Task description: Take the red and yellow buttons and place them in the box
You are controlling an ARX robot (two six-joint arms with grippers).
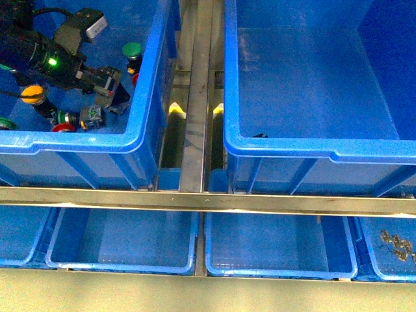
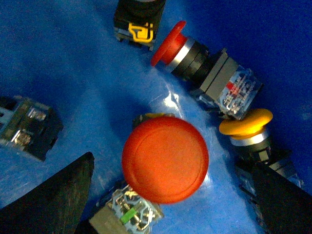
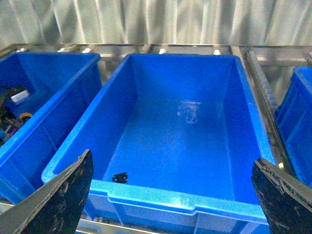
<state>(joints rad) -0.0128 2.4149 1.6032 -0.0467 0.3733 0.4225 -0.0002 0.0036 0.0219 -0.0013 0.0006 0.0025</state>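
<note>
Closest in, the left wrist view shows a red button [image 2: 165,158] standing cap-up between the left gripper's [image 2: 173,163] dark fingers [image 2: 53,200]. The fingers are spread wide on either side, apart from the cap and grasping nothing. The cap hides most of the button's own body. Just beyond it a yellow button [image 2: 246,122] lies on its side, its body running behind one finger. A second red button [image 2: 195,58] lies tipped over right beside it. A black switch block [image 2: 136,22] is cut off at the picture's edge. The front view places all this on the floor of the left crate [image 1: 84,140], where the arm covers much of the cluster. The right gripper [image 3: 171,158] shows only in its own wrist view, fingers splayed and holding nothing, before the near rim of the box [image 3: 146,195]. Inside the box, by the near wall, lies a black piece [image 3: 120,177] too small to identify.
</note>
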